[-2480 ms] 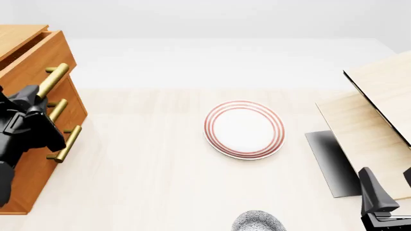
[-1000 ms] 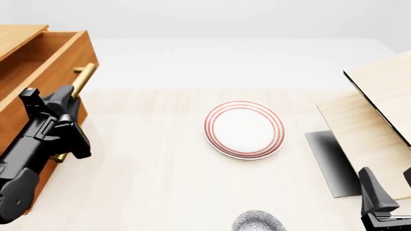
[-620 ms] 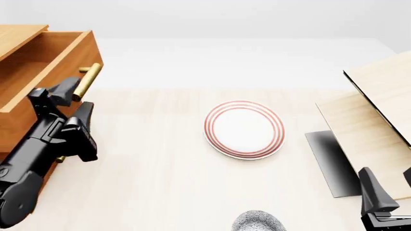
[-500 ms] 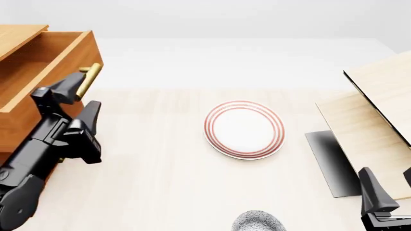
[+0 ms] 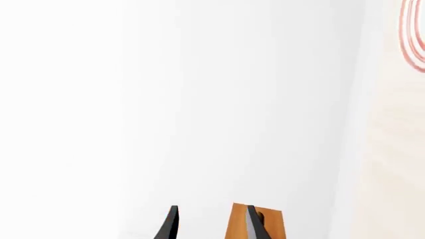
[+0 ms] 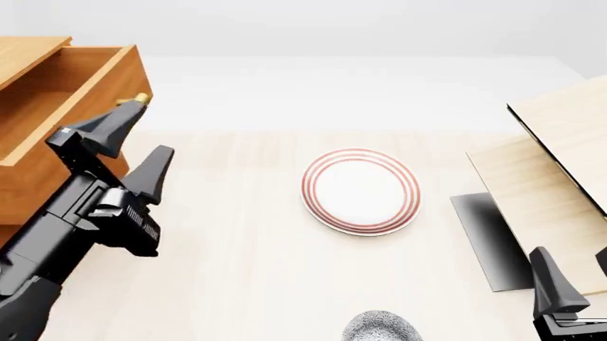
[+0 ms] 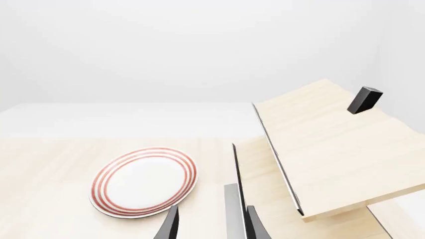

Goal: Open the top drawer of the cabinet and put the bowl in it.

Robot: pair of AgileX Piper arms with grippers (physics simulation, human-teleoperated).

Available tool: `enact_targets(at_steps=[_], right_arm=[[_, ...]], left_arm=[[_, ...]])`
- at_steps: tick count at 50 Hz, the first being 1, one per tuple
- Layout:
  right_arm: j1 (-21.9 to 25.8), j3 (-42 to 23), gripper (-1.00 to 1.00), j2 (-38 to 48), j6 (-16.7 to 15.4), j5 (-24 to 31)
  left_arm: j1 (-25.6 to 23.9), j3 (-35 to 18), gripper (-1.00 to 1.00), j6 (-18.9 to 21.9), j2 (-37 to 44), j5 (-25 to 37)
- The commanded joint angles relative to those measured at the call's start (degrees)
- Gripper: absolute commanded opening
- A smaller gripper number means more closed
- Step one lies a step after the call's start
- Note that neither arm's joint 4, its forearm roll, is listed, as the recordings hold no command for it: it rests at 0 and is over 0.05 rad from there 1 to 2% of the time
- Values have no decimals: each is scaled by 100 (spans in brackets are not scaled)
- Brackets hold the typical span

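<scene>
The top drawer (image 6: 90, 78) of the orange-brown cabinet (image 6: 24, 51) stands pulled out at the far left, its inside empty. Only the tip of its brass handle (image 6: 141, 98) shows. My left gripper (image 6: 133, 148) is open and empty, just right of the drawer front and apart from the handle. In the left wrist view it (image 5: 211, 226) shows only a corner of the drawer (image 5: 238, 221). The speckled bowl (image 6: 382, 328) sits at the near table edge, partly cut off. My right gripper (image 6: 576, 280) is open and empty at the near right; it also shows in the right wrist view (image 7: 211, 226).
A white plate with red rings (image 6: 360, 190) lies mid-table; it also shows in the right wrist view (image 7: 145, 181). A pale light-wood structure (image 6: 559, 163) and a dark grey pad (image 6: 484, 234) stand at the right. The two lower drawers are hidden behind my left arm.
The top drawer came out with my left gripper on its handle. The gripper then opened, let go of the handle and moved right, away from the drawer. The right arm has not moved.
</scene>
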Motion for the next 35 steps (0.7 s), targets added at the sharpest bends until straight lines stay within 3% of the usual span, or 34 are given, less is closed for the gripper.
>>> enact_targets(at_steps=[1, 3, 4, 5, 9, 10, 11, 13, 19, 23, 25, 27, 28, 30, 33, 34, 35], right_arm=[[0, 0, 100, -4, -2, 3], [0, 0, 100, -4, 1, 3], [-1, 0, 100, -4, -2, 3], [-1, 0, 100, -4, -2, 3], [0, 0, 100, -4, 0, 3], [0, 0, 100, -4, 0, 3], [0, 0, 100, -3, -1, 3], [1, 0, 100, -3, 0, 3], [0, 0, 100, -4, -1, 3], [1, 0, 100, -4, -2, 3], [2, 0, 100, -3, -1, 3], [1, 0, 100, -3, -1, 3], [-1, 0, 100, -5, -2, 3], [0, 0, 100, -4, 0, 3], [0, 0, 100, -4, 0, 3], [0, 0, 100, -4, -2, 3], [0, 0, 100, -4, -2, 3]], left_arm=[[-132, -167, 100, -722, -610, 700], [-54, -260, 100, -990, -779, 1030], [-9, -443, 100, -1371, -959, 1463], [-8, -447, 100, -1371, -967, 1475], [178, -756, 100, -2080, -1365, 2155], [442, -772, 100, -2312, -1610, 2484], [311, -845, 100, -2439, -1492, 2495], [782, -991, 100, -2931, -1999, 3192], [664, -1408, 100, -3894, -1758, 3895], [887, -1594, 100, -4341, -1913, 4432], [846, -1909, 100, -4814, -1765, 4777], [844, -2004, 100, -4918, -1670, 4897], [866, -2242, 100, -5250, -1625, 5134], [899, -2297, 100, -5284, -1669, 5254], [929, -2621, 100, -5832, -1568, 5597], [1149, -2706, 100, -5987, -1519, 5869], [1149, -2708, 100, -5987, -1520, 5872]])
